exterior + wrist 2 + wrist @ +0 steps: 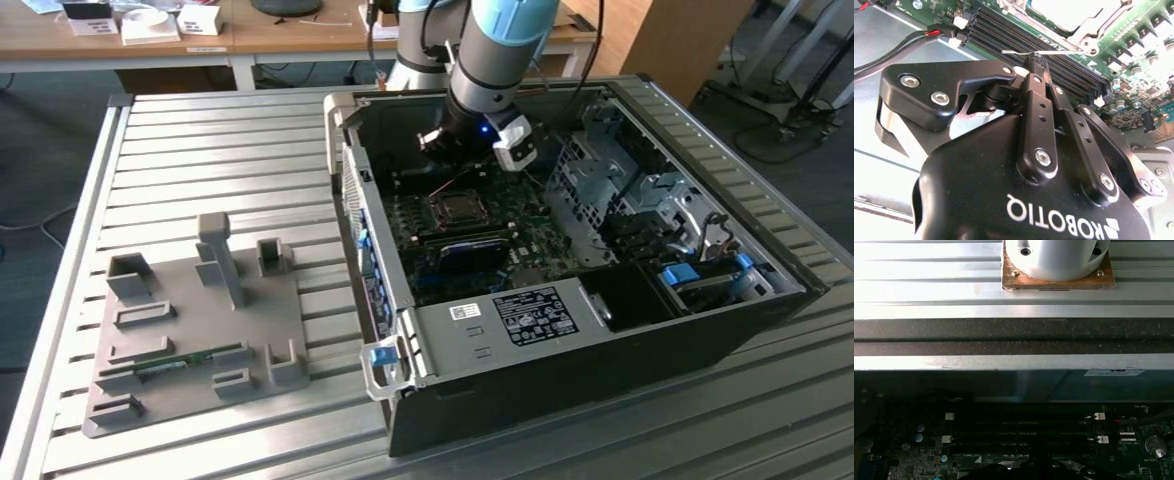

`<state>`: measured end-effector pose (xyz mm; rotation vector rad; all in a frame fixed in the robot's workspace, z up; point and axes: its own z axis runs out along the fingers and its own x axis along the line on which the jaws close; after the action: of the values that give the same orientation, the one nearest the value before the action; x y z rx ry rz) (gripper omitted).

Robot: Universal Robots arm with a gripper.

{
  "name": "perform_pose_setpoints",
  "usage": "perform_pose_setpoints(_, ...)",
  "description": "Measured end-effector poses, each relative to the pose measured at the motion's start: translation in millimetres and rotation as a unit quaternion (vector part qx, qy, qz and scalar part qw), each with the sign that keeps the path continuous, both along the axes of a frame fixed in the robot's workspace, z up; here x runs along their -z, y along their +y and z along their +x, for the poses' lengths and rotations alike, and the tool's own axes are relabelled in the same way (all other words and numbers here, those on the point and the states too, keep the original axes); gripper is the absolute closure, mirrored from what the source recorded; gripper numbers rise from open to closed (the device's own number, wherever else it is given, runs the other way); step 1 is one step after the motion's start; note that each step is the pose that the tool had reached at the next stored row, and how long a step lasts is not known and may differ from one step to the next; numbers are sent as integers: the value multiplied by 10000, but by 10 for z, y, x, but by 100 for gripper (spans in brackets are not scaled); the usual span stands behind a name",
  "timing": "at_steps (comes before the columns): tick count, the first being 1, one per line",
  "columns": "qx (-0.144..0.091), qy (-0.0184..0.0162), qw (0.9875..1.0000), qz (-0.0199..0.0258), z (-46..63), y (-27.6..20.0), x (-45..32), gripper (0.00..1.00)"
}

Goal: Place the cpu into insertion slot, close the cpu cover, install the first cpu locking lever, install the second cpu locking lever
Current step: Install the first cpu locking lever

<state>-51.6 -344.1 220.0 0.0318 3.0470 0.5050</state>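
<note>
Arm: the light-blue and grey arm (pixel 501 50) reaches down into the open computer case (pixel 561 370), which lies on its side on the slatted metal tabletop (pixel 214 160).
End effector: the black end effector (pixel 1036 62) has its two fingers (pixel 1038 107) drawn together with no gap at the tips. It hangs low over the green motherboard (pixel 1149 45).
Locking lever: a thin bright wire lever (pixel 1016 51) runs across the dark memory slots (pixel 1004 30). The fingertips meet right at it. Whether they pinch it cannot be told.
Cpu: the cpu (pixel 1054 6) sits in its socket near the middle of the board. In the second wrist view its pale metal top shows through the frame's window.
Cpu cover: the silver cpu cover (pixel 1094 31) lies down flat over the chip, just beyond the memory slots from the fingertips.
Cables: black cables (pixel 894 55) with a red-marked plug run along the board's edge, beside the end effector body.
First wrist view: shows the memory slots, a round coin cell (pixel 1154 445) and the case wall, with the tabletop slats beyond.
Fixture tray: a grey moulded tray (pixel 187 320) rests on the tabletop at the exterior view's left, well apart from the case. A green memory stick (pixel 167 368) lies in one of its recesses.
</note>
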Motion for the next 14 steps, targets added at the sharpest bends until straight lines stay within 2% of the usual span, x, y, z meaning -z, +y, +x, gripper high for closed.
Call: perform_pose_setpoints(14, 0, 0, 10000, -2, 16, 9, 28, 89)
